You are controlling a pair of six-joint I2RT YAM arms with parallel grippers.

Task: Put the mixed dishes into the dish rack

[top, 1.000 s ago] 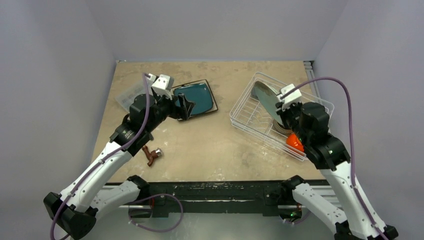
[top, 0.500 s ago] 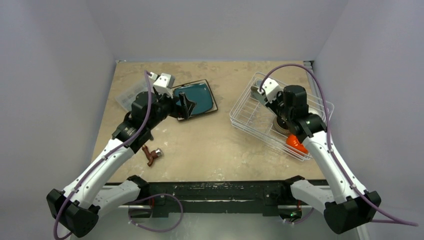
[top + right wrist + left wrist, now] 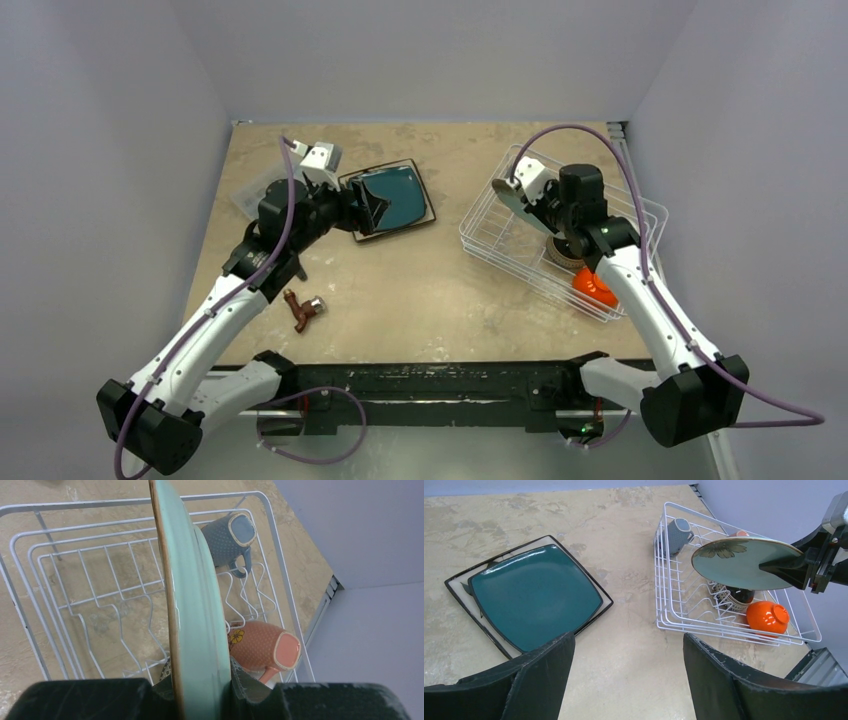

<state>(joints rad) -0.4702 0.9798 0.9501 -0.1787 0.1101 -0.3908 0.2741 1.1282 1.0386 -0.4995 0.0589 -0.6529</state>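
right gripper (image 3: 200, 692) is clamped on the rim of the round pale-teal flower plate (image 3: 739, 562), and it's hanging over the dish rack (image 3: 664, 580), above the tine rows, not down in them yet. it's held by the edge and tipped toward upright, prob so it can drop between two tines w/o the fingers hitting wire. the mugs are parked at the rack's far end, pale blue mug (image 3: 676, 532) and pink mug (image 3: 262, 652), w/ the orange bowl (image 3: 766, 617) and dark bowl (image 3: 734, 597) at the near end, so the tine section in between is free, imo that's the target. left gripper (image 3: 368, 208) has fingers spread wide, holding nothing, hovering over the square teal plate (image 3: 534, 597), which is stacked on the dark-rimmed square plate (image 3: 456, 587), well left of the rack on the table. looks pre-staged for the next pick tbh.
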